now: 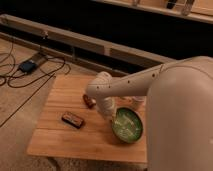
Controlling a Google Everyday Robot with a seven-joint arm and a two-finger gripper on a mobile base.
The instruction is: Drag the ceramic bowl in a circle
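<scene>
The ceramic bowl (128,125), round with a glossy green inside, sits on the right part of the wooden table (60,137) and looks tipped slightly. My gripper (108,118) comes down from the pale arm (130,85) and meets the bowl's left rim. It is shut on that rim, and the wrist hides its tips.
A dark flat bar (73,119) lies left of the bowl. A small reddish-brown item (89,101) sits just behind the wrist. Something pale (136,101) shows behind the bowl under the arm. Cables and a black box (27,65) lie on the floor at left.
</scene>
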